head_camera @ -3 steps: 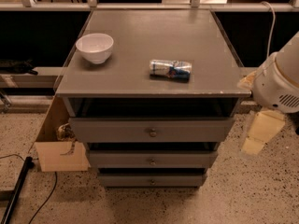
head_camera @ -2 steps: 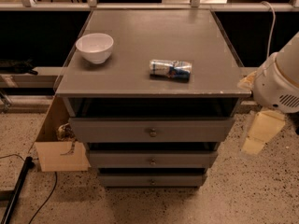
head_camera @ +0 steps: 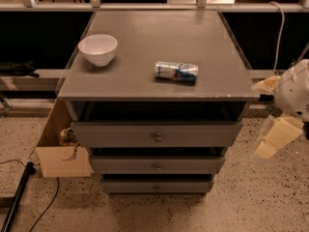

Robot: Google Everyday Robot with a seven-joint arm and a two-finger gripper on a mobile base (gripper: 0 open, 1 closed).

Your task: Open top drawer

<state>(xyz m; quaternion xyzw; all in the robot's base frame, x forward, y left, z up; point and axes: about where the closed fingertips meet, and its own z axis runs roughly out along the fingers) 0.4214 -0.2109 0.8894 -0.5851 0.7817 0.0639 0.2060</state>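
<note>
The top drawer (head_camera: 157, 134) is the wide grey front just under the cabinet's tabletop, with a small round metal knob (head_camera: 158, 137) at its centre. A dark gap shows above its front. My gripper (head_camera: 276, 137) hangs off the white arm (head_camera: 295, 90) at the right edge of the view, beside the cabinet's right front corner. It is a little higher than the tabletop, well to the right of the knob, and touches nothing.
Two shorter grey drawers (head_camera: 157, 166) sit below the top one. A white bowl (head_camera: 98, 49) and a can lying on its side (head_camera: 176, 72) rest on the tabletop (head_camera: 159, 33). An open cardboard box (head_camera: 63, 151) stands at the cabinet's left, with a cable (head_camera: 46, 211) on the floor.
</note>
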